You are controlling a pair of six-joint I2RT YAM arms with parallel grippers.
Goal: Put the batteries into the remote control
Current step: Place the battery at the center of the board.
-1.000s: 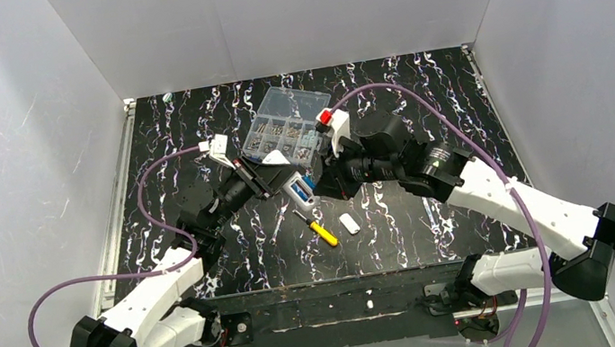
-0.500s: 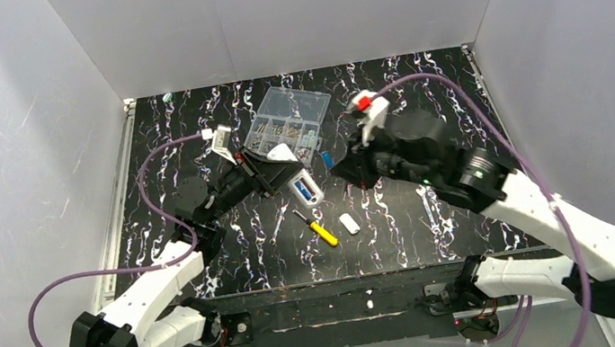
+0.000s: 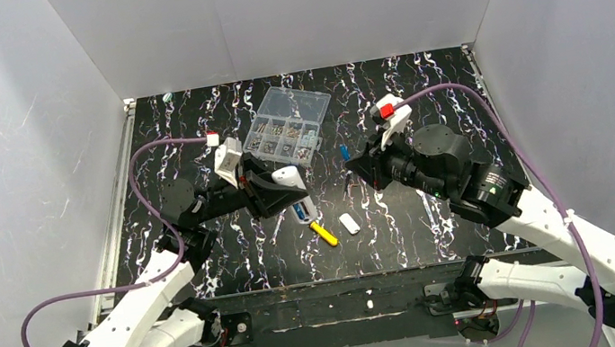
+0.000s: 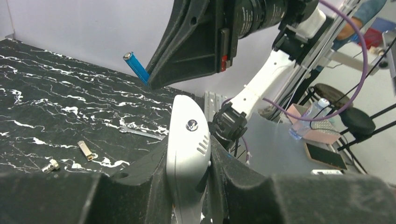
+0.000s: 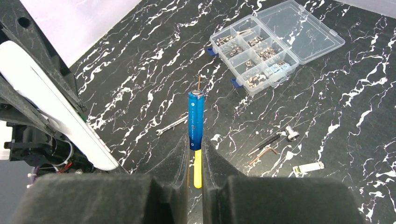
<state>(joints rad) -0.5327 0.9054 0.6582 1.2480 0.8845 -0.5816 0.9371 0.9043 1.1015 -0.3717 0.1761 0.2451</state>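
Plainly unfinished: the remote control (image 4: pixel 186 161) hangs above the table (image 3: pixel 436 210), clamped edgewise in the left gripper (image 4: pixel 188 144). A glimpse of blue at its lower end in the top view suggests one cell may already be seated. One blue battery (image 5: pixel 196 119), pinched by one end in the right gripper (image 5: pixel 195 148), is held apart from it. The white cover (image 3: pixel 348 223) lies near the screwdriver (image 3: pixel 323 233).

There is one slim white plastic remote control (image 4: pixel 187 140), one blue cylindrical battery (image 5: pixel 195 119) seen whole, one yellow-handled screwdriver (image 3: pixel 324 234), one small white plastic cover piece (image 3: pixel 348 223), and one clear plastic compartment box (image 3: pixel 300 102).
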